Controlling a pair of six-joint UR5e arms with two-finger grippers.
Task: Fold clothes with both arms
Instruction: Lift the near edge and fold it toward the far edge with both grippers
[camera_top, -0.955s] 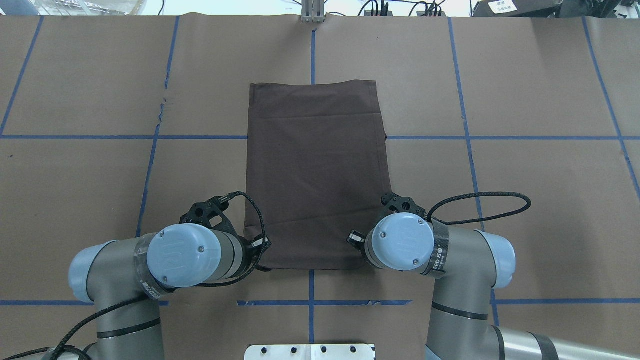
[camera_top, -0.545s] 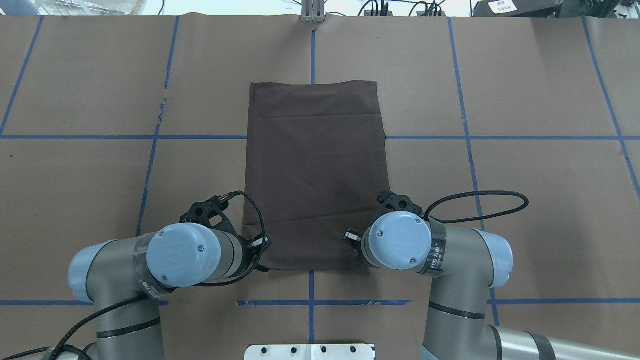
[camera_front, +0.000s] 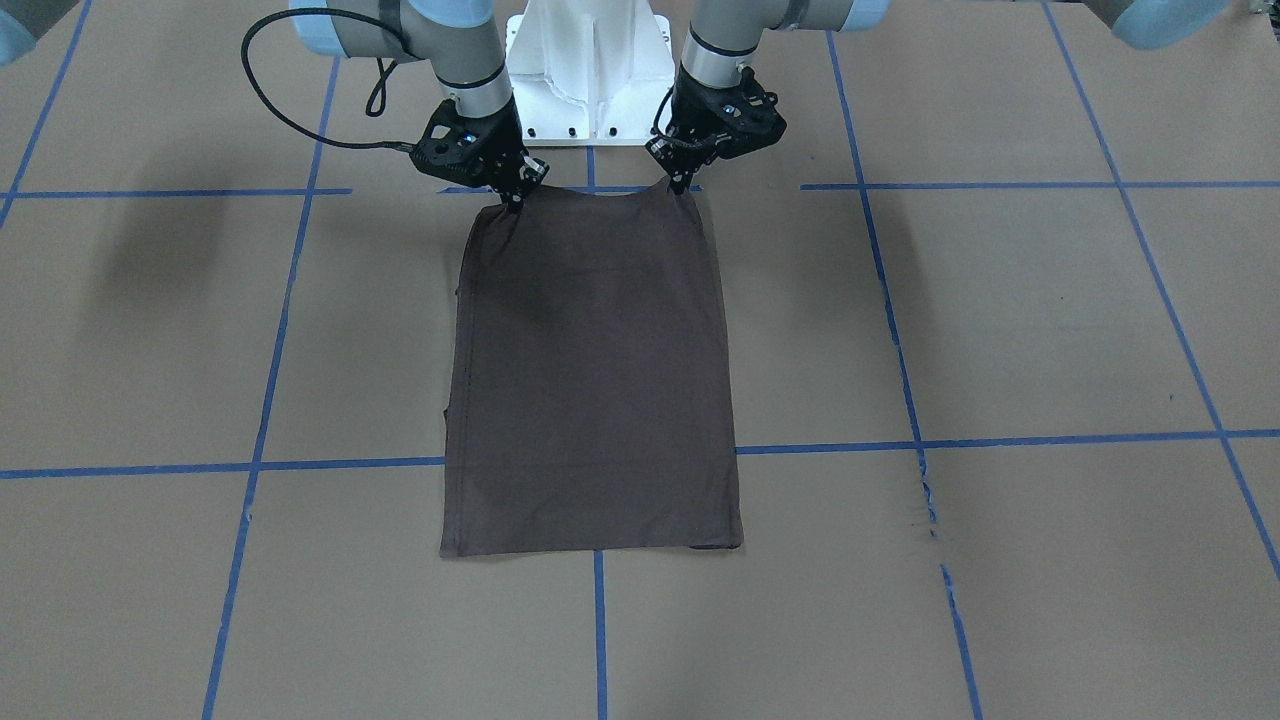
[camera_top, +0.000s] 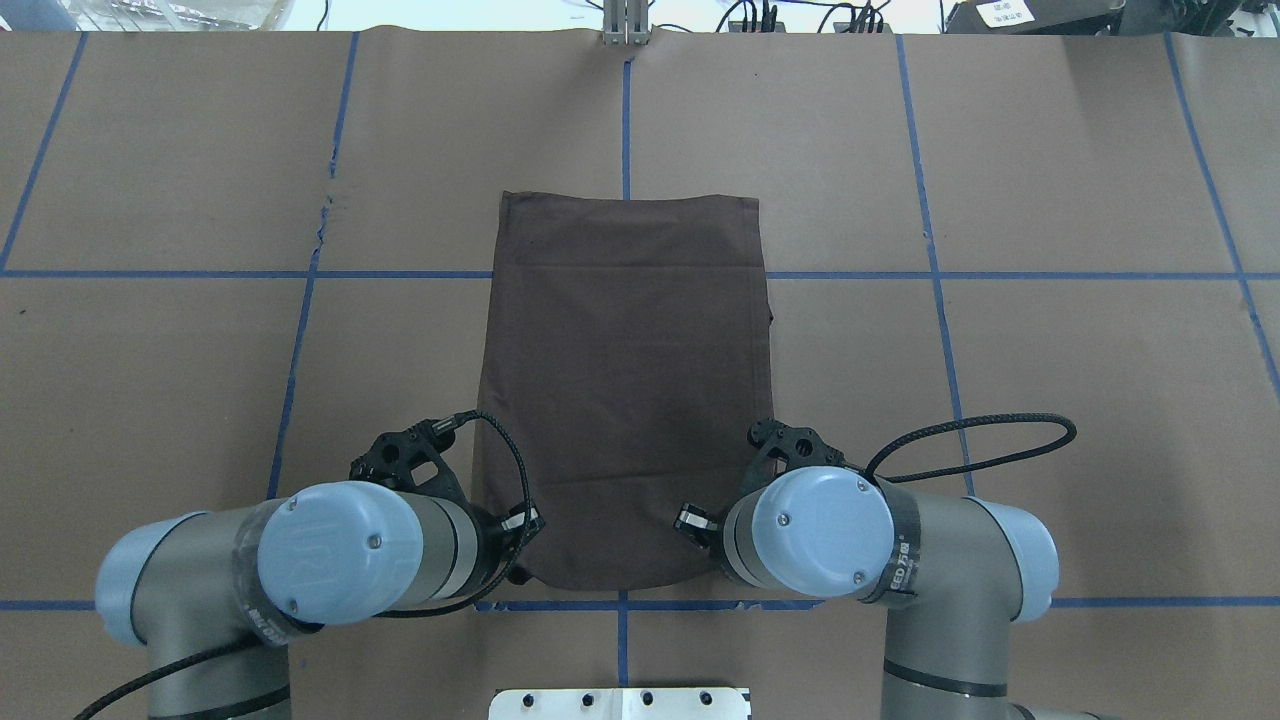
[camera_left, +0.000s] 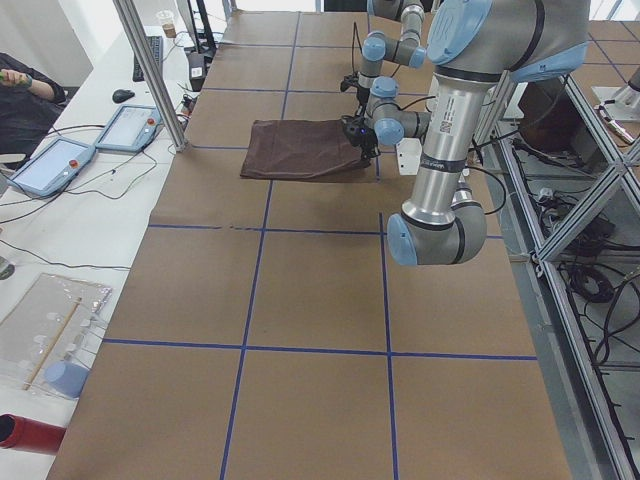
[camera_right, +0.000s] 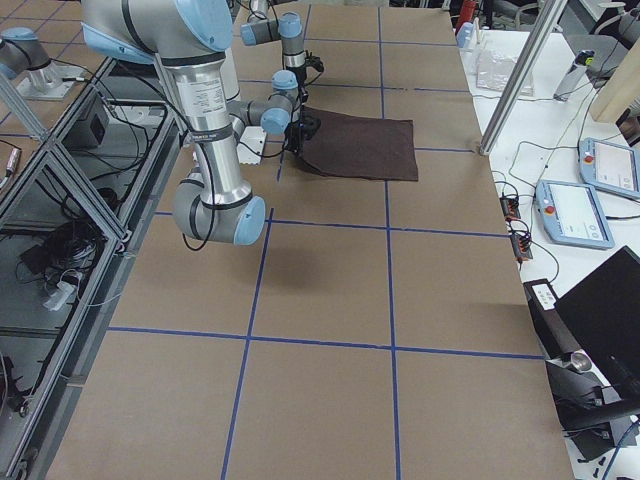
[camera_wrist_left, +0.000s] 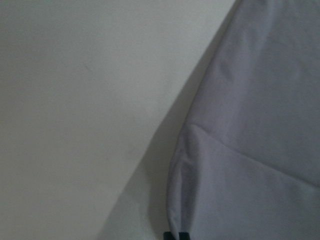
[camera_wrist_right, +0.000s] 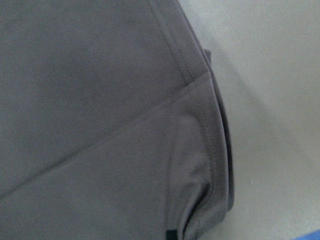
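T-shirt (camera_top: 625, 380), dark brown and folded into a long rectangle, lies flat along the middle of our paper-covered desk (camera_top: 1050, 400). We have our left gripper (camera_front: 686, 186) pinched on one near corner and our right gripper (camera_front: 516, 196) pinched on the other. Both corners are drawn up into small peaks.

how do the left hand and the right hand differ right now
The left hand pinches the near corner of the T-shirt on the robot's left; the right hand pinches the near corner on its right. The left hand's cable curls tightly over the shirt's edge; the right hand's cable loops wide over the table, away from the shirt. Shared: both are shut on the fabric, which peaks up at each pinch.
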